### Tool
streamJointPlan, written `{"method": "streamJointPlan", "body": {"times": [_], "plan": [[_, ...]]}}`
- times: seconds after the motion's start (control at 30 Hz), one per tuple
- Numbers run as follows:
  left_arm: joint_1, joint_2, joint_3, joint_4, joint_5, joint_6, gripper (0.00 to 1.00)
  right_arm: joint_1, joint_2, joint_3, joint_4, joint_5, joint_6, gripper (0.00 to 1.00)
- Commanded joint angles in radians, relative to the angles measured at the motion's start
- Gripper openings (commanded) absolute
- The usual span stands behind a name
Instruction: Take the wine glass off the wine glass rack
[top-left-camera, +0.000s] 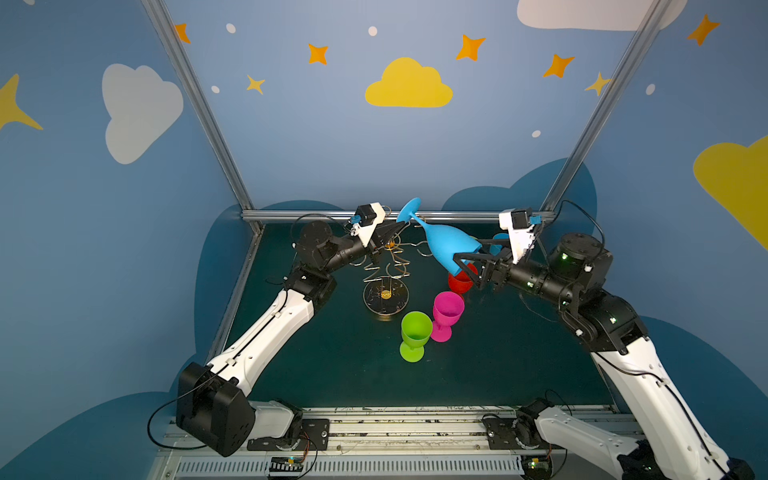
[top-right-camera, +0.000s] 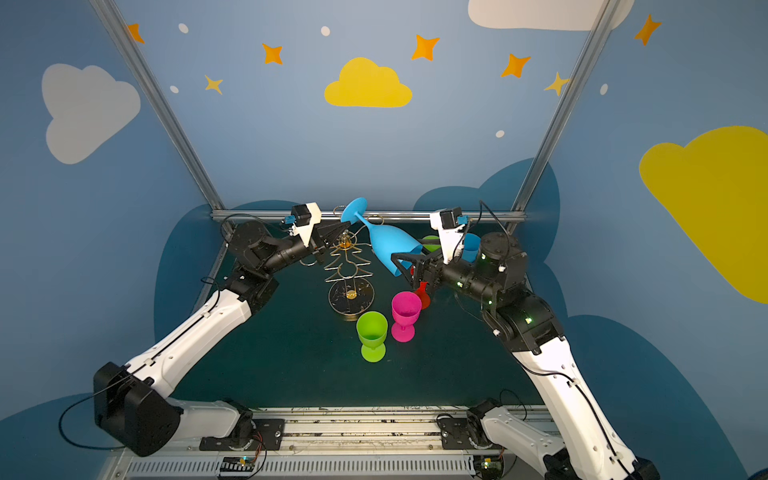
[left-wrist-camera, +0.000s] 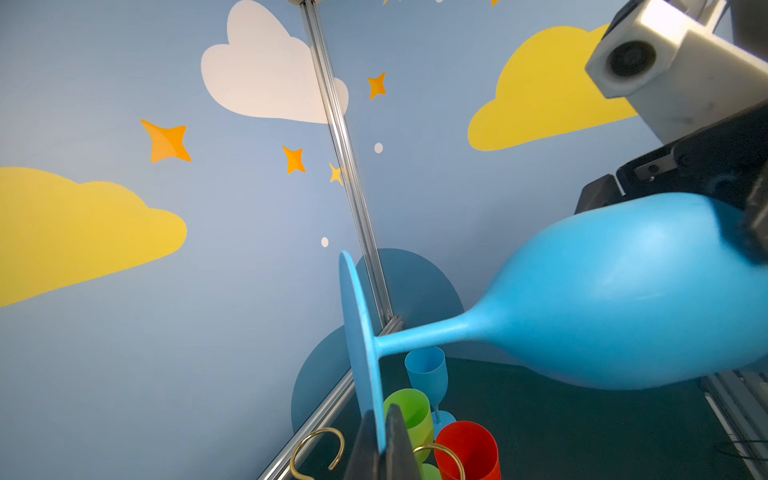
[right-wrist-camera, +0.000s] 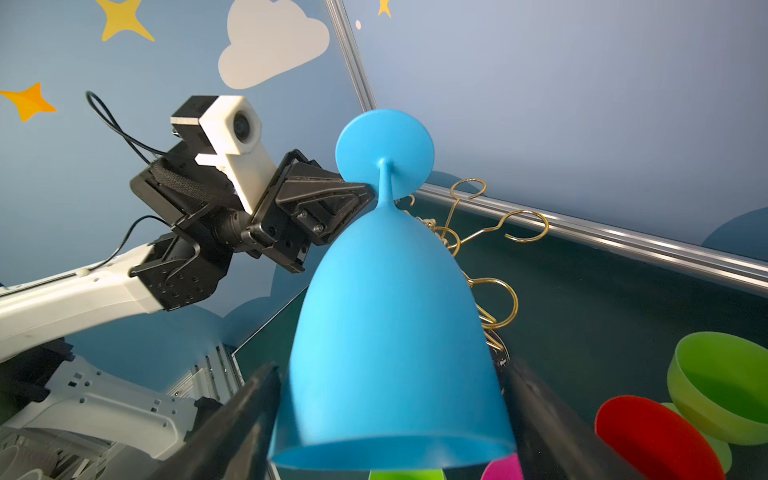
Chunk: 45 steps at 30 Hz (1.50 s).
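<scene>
The blue wine glass (top-left-camera: 449, 249) (top-right-camera: 388, 247) hangs tilted in the air, foot toward the back wall and bowl mouth toward the right arm. My left gripper (top-left-camera: 399, 226) (left-wrist-camera: 382, 440) is shut on the rim of the glass's round foot (left-wrist-camera: 359, 332). My right gripper (top-left-camera: 467, 266) (right-wrist-camera: 390, 374) holds the glass, one finger on each side of the bowl (right-wrist-camera: 390, 332) near its mouth. The gold wire wine glass rack (top-left-camera: 386, 266) (top-right-camera: 347, 266) stands just below and left of the glass. Its hooks (right-wrist-camera: 498, 232) carry no glass, and the foot sits above them.
A green glass (top-left-camera: 415, 332) and a pink glass (top-left-camera: 446, 309) stand upright in front of the rack. A red glass (top-left-camera: 459, 280) sits under my right gripper. A small blue glass (top-right-camera: 471, 247) and another green one (top-right-camera: 430, 243) stand behind it.
</scene>
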Motion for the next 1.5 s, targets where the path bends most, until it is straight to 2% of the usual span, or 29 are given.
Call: {"method": "streamJointPlan", "body": {"times": [0.0, 0.33, 0.53, 0.63, 0.73, 0.8, 0.9, 0.97, 1.0, 1.03, 1.1, 1.13, 1.17, 1.27, 1.33, 1.47], "plan": [[0.012, -0.028, 0.011, 0.051, -0.024, -0.065, 0.03, -0.015, -0.041, -0.027, 0.015, 0.029, 0.014, 0.82], [0.012, -0.042, 0.004, 0.058, -0.002, -0.092, 0.03, -0.054, -0.107, -0.075, 0.018, 0.071, 0.023, 0.82], [0.012, -0.045, 0.003, 0.050, 0.011, -0.106, 0.03, -0.062, -0.065, -0.063, 0.066, 0.053, 0.043, 0.79], [0.012, -0.048, -0.005, 0.050, 0.010, -0.107, 0.03, -0.062, -0.028, -0.046, 0.095, 0.029, 0.061, 0.74], [0.012, -0.051, -0.012, 0.045, 0.011, -0.105, 0.03, -0.061, 0.011, -0.022, 0.111, 0.009, 0.076, 0.60], [0.012, -0.051, -0.016, 0.041, 0.010, -0.102, 0.03, -0.061, 0.029, -0.014, 0.131, -0.007, 0.091, 0.41], [0.012, -0.056, -0.022, 0.036, -0.001, -0.091, 0.03, -0.061, 0.044, -0.002, 0.140, -0.009, 0.102, 0.18], [0.012, -0.059, -0.027, 0.035, -0.011, -0.085, 0.03, -0.061, 0.048, 0.012, 0.127, 0.002, 0.105, 0.03], [0.011, -0.060, -0.030, 0.033, -0.017, -0.079, 0.03, -0.062, 0.047, 0.022, 0.112, 0.019, 0.104, 0.00], [0.011, -0.062, -0.031, 0.032, -0.025, -0.077, 0.08, -0.063, 0.043, 0.028, 0.101, 0.037, 0.101, 0.00], [0.014, -0.071, -0.035, 0.025, -0.058, -0.077, 0.51, -0.064, 0.024, 0.041, 0.073, 0.089, 0.082, 0.00], [0.012, -0.076, -0.036, 0.021, -0.069, -0.075, 0.64, -0.068, 0.014, 0.050, 0.051, 0.116, 0.067, 0.00], [0.015, -0.082, -0.036, 0.015, -0.087, -0.074, 0.71, -0.070, 0.002, 0.067, 0.015, 0.148, 0.049, 0.00], [0.024, -0.108, -0.058, 0.014, -0.148, -0.076, 0.90, -0.082, -0.028, 0.139, -0.136, 0.266, -0.018, 0.00], [0.035, -0.129, -0.077, 0.016, -0.188, -0.083, 0.98, -0.085, -0.042, 0.206, -0.266, 0.346, -0.075, 0.00], [0.074, -0.182, -0.120, 0.017, -0.256, -0.110, 0.99, -0.086, -0.045, 0.362, -0.597, 0.501, -0.156, 0.00]]}}
